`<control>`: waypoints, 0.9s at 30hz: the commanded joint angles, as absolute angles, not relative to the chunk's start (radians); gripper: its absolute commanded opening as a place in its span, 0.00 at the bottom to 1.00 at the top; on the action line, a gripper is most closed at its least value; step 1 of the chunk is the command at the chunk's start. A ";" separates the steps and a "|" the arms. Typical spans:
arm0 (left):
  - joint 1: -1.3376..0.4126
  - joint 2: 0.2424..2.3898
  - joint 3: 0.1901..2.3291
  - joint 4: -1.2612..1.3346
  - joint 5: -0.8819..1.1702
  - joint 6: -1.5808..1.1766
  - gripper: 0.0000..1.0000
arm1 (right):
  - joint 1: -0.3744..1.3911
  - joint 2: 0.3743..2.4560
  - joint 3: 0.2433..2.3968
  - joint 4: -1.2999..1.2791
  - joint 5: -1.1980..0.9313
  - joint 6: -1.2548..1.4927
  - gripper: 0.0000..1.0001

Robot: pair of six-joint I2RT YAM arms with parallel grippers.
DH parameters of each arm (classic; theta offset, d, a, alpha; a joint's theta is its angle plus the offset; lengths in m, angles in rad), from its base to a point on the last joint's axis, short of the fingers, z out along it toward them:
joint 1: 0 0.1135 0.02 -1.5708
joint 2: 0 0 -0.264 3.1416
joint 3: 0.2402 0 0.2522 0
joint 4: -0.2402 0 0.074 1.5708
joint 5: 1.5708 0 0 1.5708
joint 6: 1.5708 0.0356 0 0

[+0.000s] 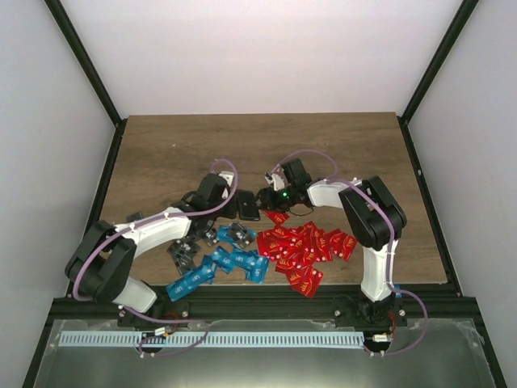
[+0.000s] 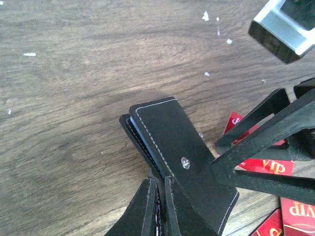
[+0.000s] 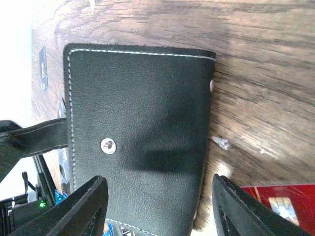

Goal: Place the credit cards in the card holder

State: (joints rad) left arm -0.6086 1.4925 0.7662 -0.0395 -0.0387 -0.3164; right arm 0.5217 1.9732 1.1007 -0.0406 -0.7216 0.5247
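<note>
The black card holder [image 1: 247,204] lies on the wooden table between the two grippers. In the left wrist view the card holder [image 2: 172,142] shows white stitching, a metal snap and a pale blue lining at its edge. My left gripper [image 2: 162,184] is shut on its near flap. My right gripper [image 3: 157,206] is open, both fingers at the right edge of the holder [image 3: 142,113]. Credit cards lie in piles in front: red [image 1: 303,246], blue [image 1: 218,263] and dark grey [image 1: 182,250]. No card is in either gripper.
A red card [image 3: 280,201] lies beside my right gripper's right finger. More red cards [image 2: 268,166] show under the right gripper's fingers [image 2: 266,147] in the left wrist view. Black frame posts border the table [image 1: 266,145].
</note>
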 commanded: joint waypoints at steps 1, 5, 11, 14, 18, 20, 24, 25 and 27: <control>-0.605 1.445 0.790 -0.019 -0.009 -0.304 0.04 | 0.546 1.922 1.142 -0.118 -0.655 0.474 0.63; -0.604 1.445 0.791 -0.012 0.007 -0.301 0.04 | 0.585 1.904 1.172 -0.165 -0.610 0.442 0.71; -0.604 1.458 0.793 -0.011 0.005 -0.296 0.04 | 0.615 1.905 1.224 -0.218 -0.547 0.424 0.72; -0.605 1.459 0.791 -0.012 0.006 -0.295 0.04 | 0.618 1.898 1.236 -0.230 -0.522 0.416 0.72; -0.604 1.454 0.791 -0.015 0.007 -0.295 0.04 | 0.631 1.902 1.270 -0.271 -0.492 0.393 0.70; -0.605 1.450 0.793 -0.014 0.008 -0.294 0.04 | 0.637 1.906 1.280 -0.287 -0.471 0.389 0.69; -0.605 1.453 0.792 -0.012 0.010 -0.295 0.04 | 0.650 1.915 1.290 -0.301 -0.456 0.384 0.67; -0.605 1.453 0.792 -0.012 0.011 -0.295 0.04 | 0.654 1.918 1.293 -0.301 -0.453 0.383 0.67; -0.605 1.456 0.792 -0.012 0.011 -0.295 0.04 | 0.662 1.921 1.303 -0.307 -0.445 0.381 0.67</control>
State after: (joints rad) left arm -0.6083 1.4612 0.7670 -0.0376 0.0048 -0.3088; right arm 0.6380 1.9331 1.2522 -0.2703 -0.4805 0.4004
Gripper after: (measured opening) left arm 0.053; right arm 0.673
